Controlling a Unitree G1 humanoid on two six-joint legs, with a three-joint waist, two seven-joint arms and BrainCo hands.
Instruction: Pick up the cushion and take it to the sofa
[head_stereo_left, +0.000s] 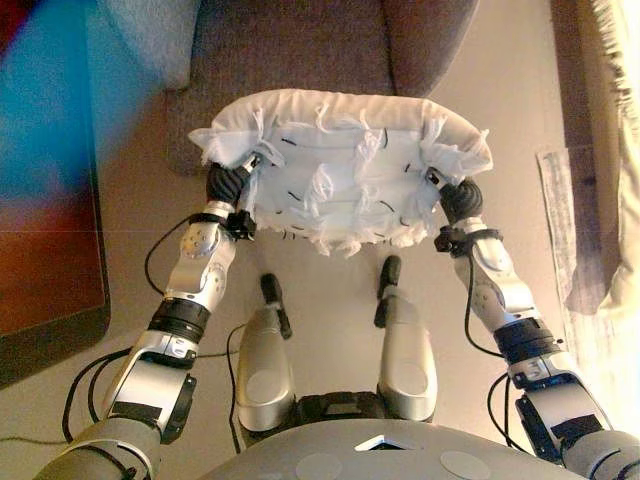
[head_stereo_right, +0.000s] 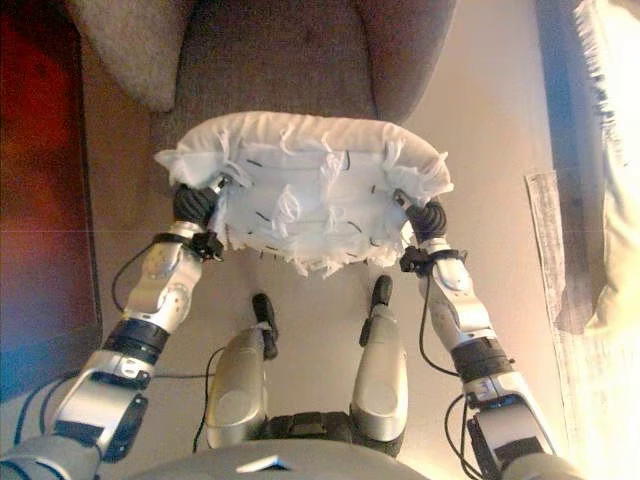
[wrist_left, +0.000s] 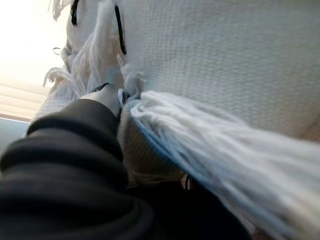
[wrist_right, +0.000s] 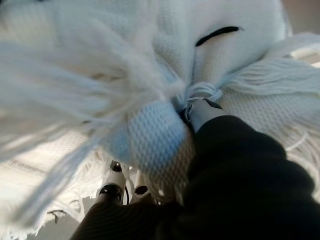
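A white knitted cushion (head_stereo_left: 340, 170) with tassels and short black stitches is held level between my two hands, above the floor and just in front of the grey-brown sofa seat (head_stereo_left: 290, 50). My left hand (head_stereo_left: 228, 183) grips its left edge and my right hand (head_stereo_left: 460, 198) grips its right edge. In the left wrist view the thumb (wrist_left: 107, 97) presses on the cushion (wrist_left: 225, 50), with fingers on the other face. The right wrist view shows the same: the thumb (wrist_right: 205, 107) lies on the cushion (wrist_right: 150, 50). Most of the fingers are hidden by the cushion.
The sofa has padded arms on both sides. A dark red-brown wooden piece (head_stereo_left: 45, 280) stands at my left. A cream fringed cloth (head_stereo_left: 610, 150) and a printed sheet (head_stereo_left: 562, 210) lie at my right.
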